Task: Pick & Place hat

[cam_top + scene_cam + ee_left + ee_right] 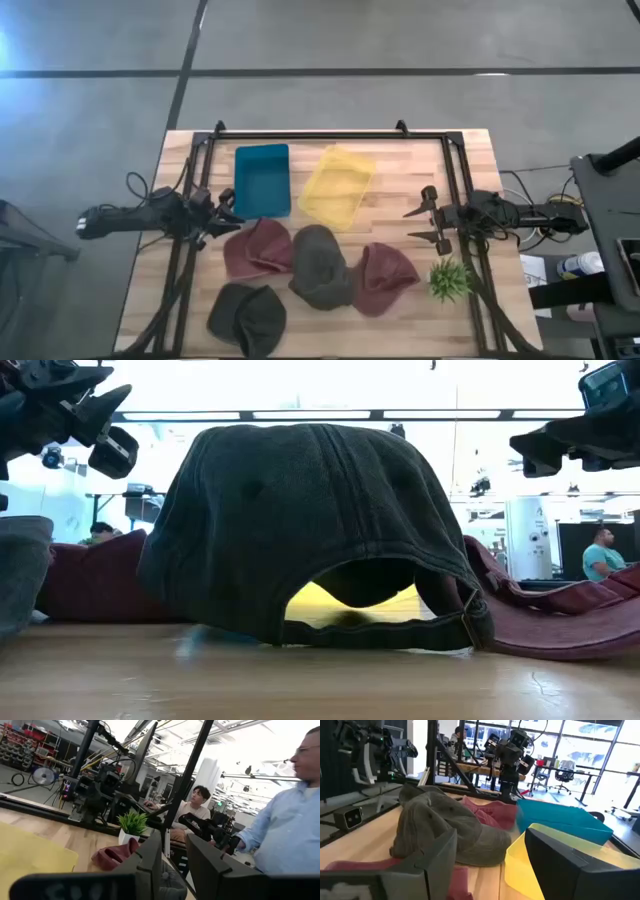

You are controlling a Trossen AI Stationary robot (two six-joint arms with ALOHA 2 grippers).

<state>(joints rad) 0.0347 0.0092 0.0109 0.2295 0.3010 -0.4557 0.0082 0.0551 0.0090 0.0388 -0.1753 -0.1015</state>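
Several hats lie brim-down on the wooden table: a maroon hat [258,250], a grey-green hat [320,265], a second maroon hat [385,278] and a dark hat [248,318] nearest the front edge. Behind them stand a blue bin [262,180] and a yellow bin [337,186]. My left gripper [228,212] hovers open above the table's left side, just beyond the first maroon hat, pointing right. My right gripper [425,218] hovers open at the right, pointing left toward the grey-green hat [445,827]. Neither has anything between its fingers [150,855].
A small potted plant [449,280] stands at the front right, close under my right arm. A black frame [330,132] runs around the table's far and side edges. People sit and stand in the room beyond the table, as the left wrist view shows.
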